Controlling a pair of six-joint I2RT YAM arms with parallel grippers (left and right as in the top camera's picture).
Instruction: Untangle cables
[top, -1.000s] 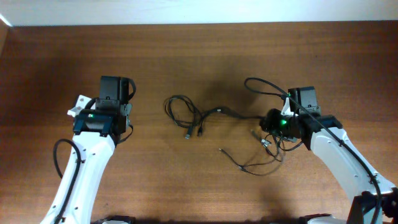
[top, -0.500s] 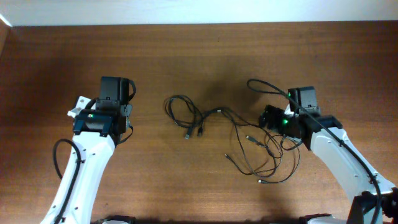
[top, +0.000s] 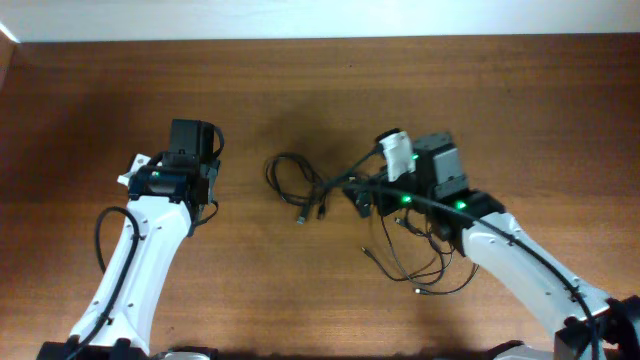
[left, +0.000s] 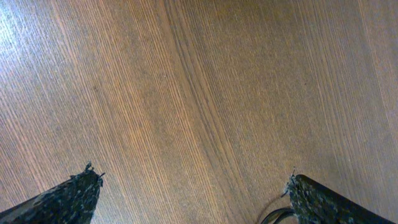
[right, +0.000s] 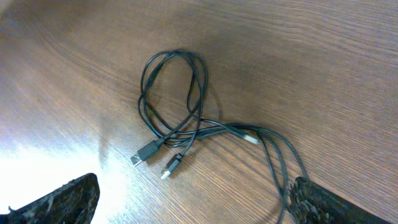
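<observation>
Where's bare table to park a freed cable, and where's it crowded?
Free: far strip of table beyond the cables; near-side patch between the left arm and the loops by the right arm. Crowded: centre, from the plugs rightwards to the right gripper.

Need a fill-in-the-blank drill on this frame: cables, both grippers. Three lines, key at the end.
The thin black cables lie on the brown ______ table.
The right gripper hangs above them with its jaws ______.
The left gripper, over bare tabletop, holds ______.
Missing words: wooden; open; nothing.
</observation>
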